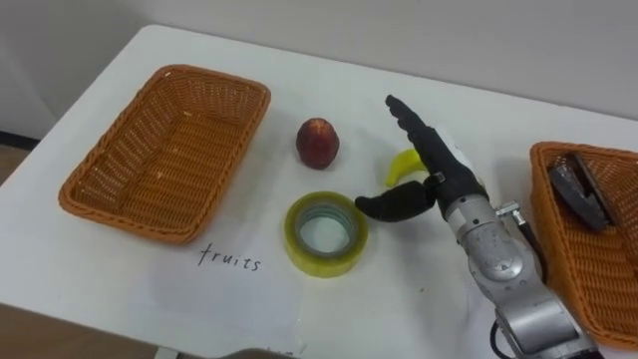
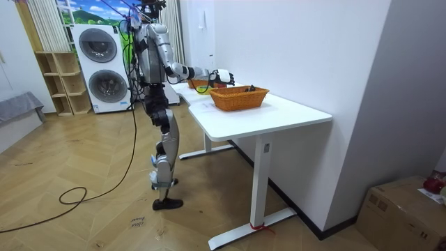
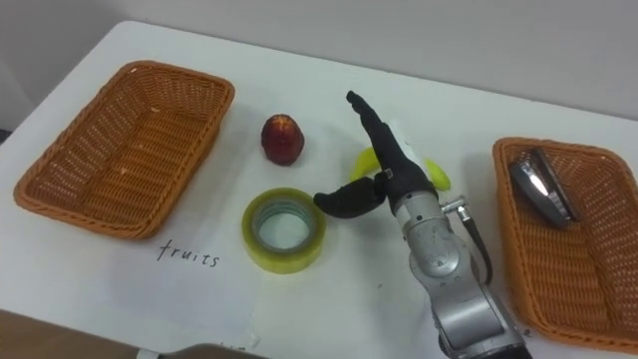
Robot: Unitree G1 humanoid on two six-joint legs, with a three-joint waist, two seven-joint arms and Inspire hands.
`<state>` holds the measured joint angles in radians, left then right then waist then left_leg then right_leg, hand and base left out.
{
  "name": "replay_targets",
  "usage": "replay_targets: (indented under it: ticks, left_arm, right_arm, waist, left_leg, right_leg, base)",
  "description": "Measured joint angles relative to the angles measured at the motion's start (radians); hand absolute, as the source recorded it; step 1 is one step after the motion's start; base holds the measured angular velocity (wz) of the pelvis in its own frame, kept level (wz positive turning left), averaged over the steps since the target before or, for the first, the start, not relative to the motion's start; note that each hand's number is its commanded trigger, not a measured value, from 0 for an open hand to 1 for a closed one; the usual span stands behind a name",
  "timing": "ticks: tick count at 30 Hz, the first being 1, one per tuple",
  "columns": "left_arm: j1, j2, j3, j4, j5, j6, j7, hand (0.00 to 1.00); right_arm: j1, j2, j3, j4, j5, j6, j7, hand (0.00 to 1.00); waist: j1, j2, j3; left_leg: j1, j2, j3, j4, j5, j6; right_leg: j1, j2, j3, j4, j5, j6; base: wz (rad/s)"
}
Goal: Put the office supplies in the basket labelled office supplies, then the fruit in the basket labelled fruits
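Held right hand (image 1: 442, 168) open, fingers straight, thumb splayed, over the banana (image 1: 402, 167), lying crosswise beneath the fingers, likeliest next; had tape roll (image 1: 324, 265) just off thumb tip.

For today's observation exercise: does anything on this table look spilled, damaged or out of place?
Nothing is spilled or damaged. Only unsorted items stand out: the red fruit, banana and tape roll lie on the table between the left basket and the right basket.

A white surface (image 2: 293, 111) is standing on a wooden floor (image 2: 90, 216). Two stacked washing machines (image 2: 104, 70) are sitting at ten o'clock, a cardboard box (image 2: 408, 209) resting at four o'clock.
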<state>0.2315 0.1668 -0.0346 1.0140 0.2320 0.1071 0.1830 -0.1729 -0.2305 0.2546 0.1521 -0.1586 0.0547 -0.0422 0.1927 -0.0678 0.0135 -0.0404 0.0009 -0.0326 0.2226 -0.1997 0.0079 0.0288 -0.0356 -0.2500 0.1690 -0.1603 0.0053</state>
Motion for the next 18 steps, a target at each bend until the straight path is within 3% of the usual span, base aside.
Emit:
replay_targets:
  ticks: [18]
  left_arm:
    - [-0.011,-0.002,-0.022,0.000,0.001,0.010,0.008,0.00]
  right_arm:
    - [-0.004,0.021,0.038,0.000,-0.009,0.000,-0.030,0.00]
  waist:
    - [0.006,0.004,0.0007]
  left_leg:
    - [0.001,0.000,-0.001,-0.008,0.000,0.000]
  right_leg:
    - [0.001,0.000,0.001,0.001,0.000,0.000]
  base:
    - [0.00]
